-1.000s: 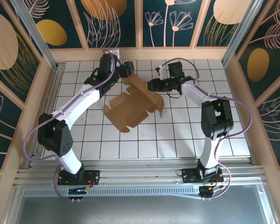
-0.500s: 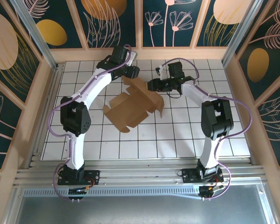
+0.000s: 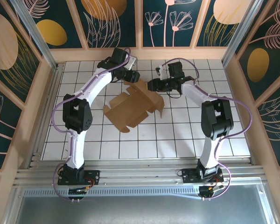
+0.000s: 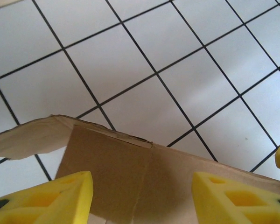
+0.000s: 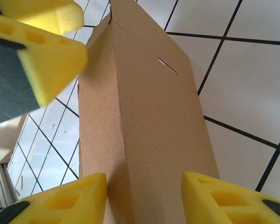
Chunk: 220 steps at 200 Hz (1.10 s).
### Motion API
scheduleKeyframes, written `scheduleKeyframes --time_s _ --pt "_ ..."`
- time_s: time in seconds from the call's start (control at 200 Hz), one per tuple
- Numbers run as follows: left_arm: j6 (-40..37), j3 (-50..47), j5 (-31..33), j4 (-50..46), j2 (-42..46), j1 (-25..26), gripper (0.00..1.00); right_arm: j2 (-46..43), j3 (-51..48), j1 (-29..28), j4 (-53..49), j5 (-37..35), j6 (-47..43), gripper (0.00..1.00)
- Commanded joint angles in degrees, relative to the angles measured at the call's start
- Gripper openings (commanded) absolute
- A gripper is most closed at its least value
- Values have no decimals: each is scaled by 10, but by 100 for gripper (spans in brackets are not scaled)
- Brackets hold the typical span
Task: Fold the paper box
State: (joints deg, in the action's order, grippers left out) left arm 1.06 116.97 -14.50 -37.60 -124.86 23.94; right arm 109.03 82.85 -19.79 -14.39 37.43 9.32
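1. Left wrist view: my left claw (image 4: pixel 142 181) is about half open. Its yellow fingers (image 4: pixel 46 196) stand either side of a raised cardboard panel of the paper box (image 4: pixel 144 163). The panel's upper edge sits just ahead of the fingertips, and I cannot tell whether a pad touches it.
2. Right wrist view: my right claw (image 5: pixel 144 179) is also about half open, and an upright folded flap of the paper box (image 5: pixel 144 130) fills the gap between its two yellow fingers (image 5: pixel 60 203). I cannot tell whether the pads press on the flap. Both fingers of my left claw (image 5: pixel 42 60) show at the upper left, close beside the top of that flap.
3. From the top external camera, my left claw (image 3: pixel 133 75) and right claw (image 3: pixel 152 85) meet over the far corner of the paper box (image 3: pixel 130 109), left on its far-left side, right on its far-right side.
4. The box lies mostly flat on the white gridded tabletop (image 3: pixel 196 135), toward the far middle, with its far flaps lifted.
5. The cardboard is plain brown, and a short slit (image 5: pixel 168 68) is cut near the top of the upright flap.
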Motion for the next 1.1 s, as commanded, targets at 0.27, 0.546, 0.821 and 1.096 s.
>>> scheduleKeyframes --time_s 0.27,0.546,0.821,1.096 --pt "1 6 -60 -8 -42 -1 61 1 -1 4 -24 1 -4 45" --pt "17 1 -121 1 -35 -1 54 -1 0 4 -25 4 -3 44" --pt "2 -32 17 35 48 -1 70 -9 0 4 -23 8 0 50" --pt "-42 28 -11 -37 -4 -6 71 -24 1 4 -22 18 5 53"
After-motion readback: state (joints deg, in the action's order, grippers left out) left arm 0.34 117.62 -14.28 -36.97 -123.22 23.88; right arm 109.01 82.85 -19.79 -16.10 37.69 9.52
